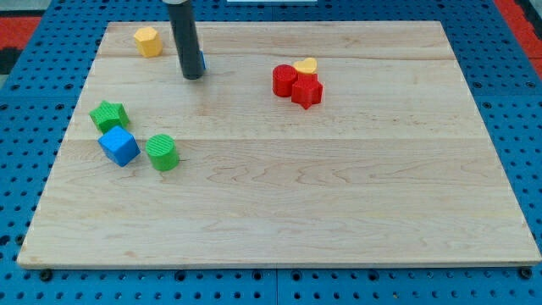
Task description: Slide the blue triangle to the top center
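Observation:
The dark rod comes down from the view's top and my tip (193,75) rests on the wooden board (279,203) in its upper left part. A blue block (202,62) shows only as a thin sliver at the rod's right edge, just above the tip; the rod hides the rest, so its shape cannot be made out. The tip stands directly against it on its left side.
A yellow hexagon block (148,41) lies at the upper left. A red cylinder (284,80), a red star (307,91) and a yellow heart (306,65) cluster right of centre top. A green star (109,115), blue cube (118,146) and green cylinder (162,152) sit at left.

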### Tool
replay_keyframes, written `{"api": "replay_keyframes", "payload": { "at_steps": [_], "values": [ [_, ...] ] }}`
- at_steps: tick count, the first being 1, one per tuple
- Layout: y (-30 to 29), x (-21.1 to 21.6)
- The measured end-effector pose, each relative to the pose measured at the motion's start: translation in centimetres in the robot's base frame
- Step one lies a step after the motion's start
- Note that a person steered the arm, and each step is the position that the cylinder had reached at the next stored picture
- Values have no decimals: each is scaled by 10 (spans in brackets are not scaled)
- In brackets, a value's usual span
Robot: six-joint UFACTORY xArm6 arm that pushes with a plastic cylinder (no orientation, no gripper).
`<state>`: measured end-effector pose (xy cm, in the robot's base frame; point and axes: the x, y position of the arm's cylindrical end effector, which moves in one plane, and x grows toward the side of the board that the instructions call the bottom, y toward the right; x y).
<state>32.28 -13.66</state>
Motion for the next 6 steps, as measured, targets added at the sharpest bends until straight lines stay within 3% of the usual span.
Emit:
{"api": "replay_keyframes", "payload": {
  "at_steps": [1, 4, 6],
  "values": [
    [-31, -4],
    [-34, -12],
    [54, -42]
  ]
}}
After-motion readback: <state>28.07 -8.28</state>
